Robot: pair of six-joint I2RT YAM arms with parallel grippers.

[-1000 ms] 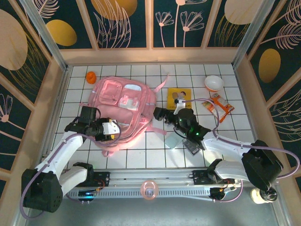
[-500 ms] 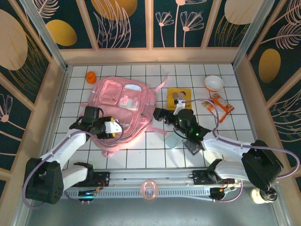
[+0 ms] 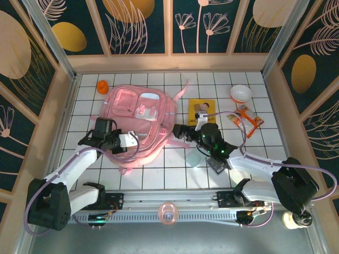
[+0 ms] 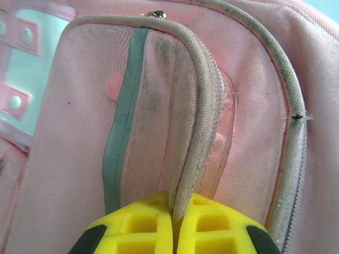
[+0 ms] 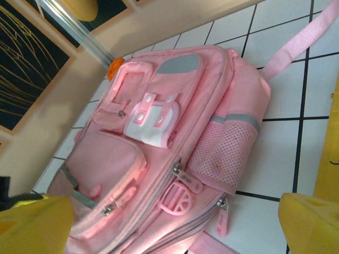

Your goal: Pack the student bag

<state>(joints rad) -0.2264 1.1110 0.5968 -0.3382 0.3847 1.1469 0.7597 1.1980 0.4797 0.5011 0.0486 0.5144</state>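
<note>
Wrist cam: L fingers (image 4: 212, 235) pinch student bag (image 4: 69, 159) piping (image 4: 197, 137).

Pinches a bag (image 3: 142, 108) seam with the left tool (image 4: 174, 211), jaws pressed together, forearm pointing right. Holds the right tool (image 3: 181, 129) spread wide and empty, arm stretched forward-left from its base.

White tiled table (image 3: 159, 172) carries the student bag (image 3: 140, 114) left of centre, a yellow book (image 3: 202, 108) beside it, a bowl (image 3: 241, 93) far-right, and something orange (image 3: 102, 86), possibly a toy, far-left.
</note>
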